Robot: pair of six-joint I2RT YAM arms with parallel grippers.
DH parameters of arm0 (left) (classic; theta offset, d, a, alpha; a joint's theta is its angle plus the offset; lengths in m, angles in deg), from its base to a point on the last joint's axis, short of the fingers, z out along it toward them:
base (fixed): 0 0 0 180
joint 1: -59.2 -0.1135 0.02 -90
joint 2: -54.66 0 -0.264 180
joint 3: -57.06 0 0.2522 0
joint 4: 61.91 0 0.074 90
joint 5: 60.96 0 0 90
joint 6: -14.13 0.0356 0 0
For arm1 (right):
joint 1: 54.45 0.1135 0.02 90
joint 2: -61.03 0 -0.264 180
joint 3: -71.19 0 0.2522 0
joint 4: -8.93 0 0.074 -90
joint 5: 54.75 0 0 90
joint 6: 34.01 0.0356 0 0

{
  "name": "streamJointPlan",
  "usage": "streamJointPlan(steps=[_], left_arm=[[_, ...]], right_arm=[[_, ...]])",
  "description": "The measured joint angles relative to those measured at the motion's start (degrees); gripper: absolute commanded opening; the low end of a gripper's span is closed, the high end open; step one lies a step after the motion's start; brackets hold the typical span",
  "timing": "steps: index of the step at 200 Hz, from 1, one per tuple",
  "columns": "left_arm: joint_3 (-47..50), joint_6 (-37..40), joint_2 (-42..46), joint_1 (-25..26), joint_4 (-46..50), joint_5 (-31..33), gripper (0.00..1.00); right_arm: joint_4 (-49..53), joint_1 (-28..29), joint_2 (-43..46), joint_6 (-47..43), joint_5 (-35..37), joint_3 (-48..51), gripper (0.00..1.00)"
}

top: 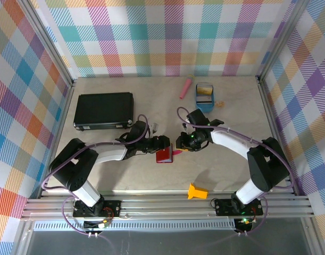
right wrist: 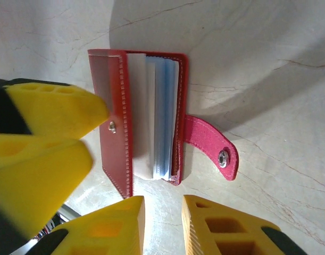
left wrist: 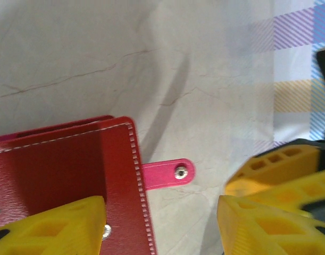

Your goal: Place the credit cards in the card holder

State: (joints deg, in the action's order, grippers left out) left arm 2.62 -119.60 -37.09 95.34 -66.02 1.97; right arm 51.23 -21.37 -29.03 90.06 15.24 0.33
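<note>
Small red card holder (top: 164, 155) in the middle of the pale table (top: 231, 175), right between the two arms. Square shape, grainy skin like leather, white stitches along the edges. Lying open, with a stack of see-through and grey-blue pockets (right wrist: 162, 111) inside. Pink strap (right wrist: 205, 141) sticking out on one side, with a round end and a shiny metal snap (right wrist: 223, 158). One more little snap on the red cover.

On the left gripper (left wrist: 161, 210), jaws wide apart. One chunky yellow plastic finger (left wrist: 61, 223) hovering over the red cover, the other off to the side over bare table.

On the right gripper (right wrist: 163, 204), yellow fingers close together, a thin gap of bare table showing between them, just beside the open edge of the holder.

At the back, just right of centre, thin gold-tan credit cards (top: 205, 91) in a blue oval tray (top: 205, 108). Far left, a flat black case (top: 103, 110), hard, with boxy corners. Pink stick (top: 185, 87) near the tray. Small orange piece (top: 197, 191) at the near edge. Smooth table top with thin crack-like lines.
</note>
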Motion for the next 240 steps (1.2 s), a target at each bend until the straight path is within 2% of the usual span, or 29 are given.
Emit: streamJointPlan(steps=[32,54,70,97,145,240], left_arm=[[0.00,0.00,3.52,0.00,1.27,1.25,0.57],[0.37,0.02,4.59,0.00,2.54,2.82,0.51],[1.05,0.00,5.99,0.00,4.92,4.92,0.42],[1.44,0.68,8.98,0.00,9.97,9.05,0.18],[1.44,2.01,9.25,0.00,15.91,10.91,0.01],[1.09,2.84,1.40,0.02,14.75,8.50,0.00]], right_arm=[[0.02,-0.11,0.02,1.27,0.81,0.00,0.24],[0.04,-0.44,0.35,1.73,1.31,0.00,0.24],[0.09,-0.48,0.66,1.95,1.51,0.00,0.24],[0.24,-0.55,0.76,2.14,1.57,0.00,0.24],[0.37,-0.70,0.76,2.14,1.55,-0.02,0.24],[1.09,-0.92,0.76,2.10,1.55,-0.11,0.24]])
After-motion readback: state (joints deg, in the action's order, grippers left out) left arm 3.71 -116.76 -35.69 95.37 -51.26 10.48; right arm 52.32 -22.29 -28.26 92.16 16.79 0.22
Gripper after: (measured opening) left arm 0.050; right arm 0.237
